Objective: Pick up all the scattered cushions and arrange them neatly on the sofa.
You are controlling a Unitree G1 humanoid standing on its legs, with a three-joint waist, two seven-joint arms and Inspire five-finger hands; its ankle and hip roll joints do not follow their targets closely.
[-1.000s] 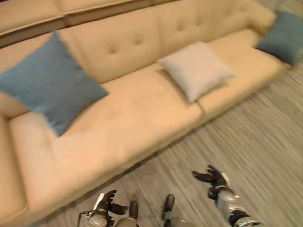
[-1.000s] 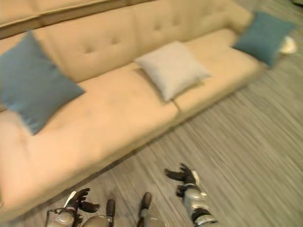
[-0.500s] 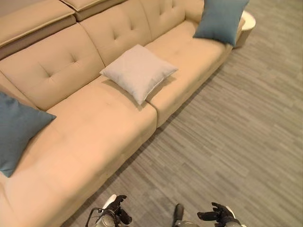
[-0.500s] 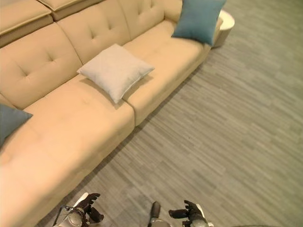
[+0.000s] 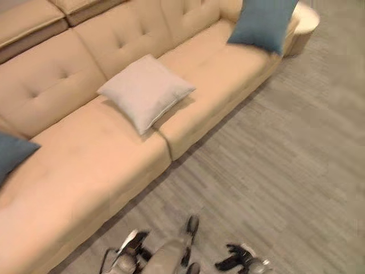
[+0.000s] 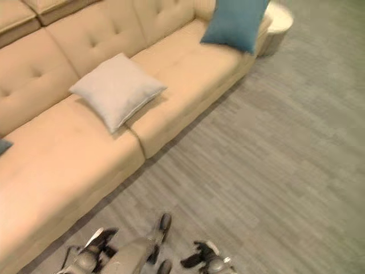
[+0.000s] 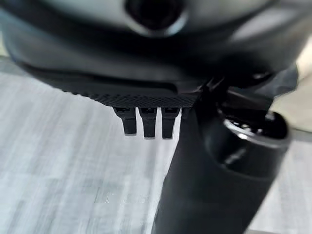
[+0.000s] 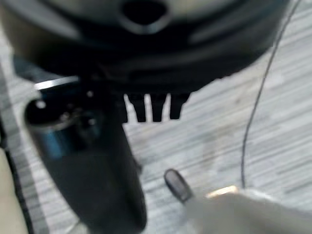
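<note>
A light grey cushion (image 5: pixel 145 91) lies flat on the middle seat of the beige sofa (image 5: pixel 85 171). A blue cushion (image 5: pixel 262 23) leans at the sofa's far right end. The corner of another blue cushion (image 5: pixel 11 157) shows on the left part of the sofa. My left hand (image 5: pixel 131 245) hangs low over the floor near the sofa's front, open and holding nothing. My right hand (image 5: pixel 232 264) also hangs low over the floor, farther from the sofa, open and holding nothing. In the wrist views the left hand's fingers (image 7: pixel 146 124) and the right hand's fingers (image 8: pixel 153 107) point at bare floor.
A round white side table (image 5: pixel 305 20) stands just past the sofa's right end. Grey striped flooring (image 5: pixel 285 171) spreads wide to the right of the sofa.
The camera has swung, sliding the sofa toward the upper left. The cushions keep their places on the sofa. The right hand now sits lower, both hands still holding nothing.
</note>
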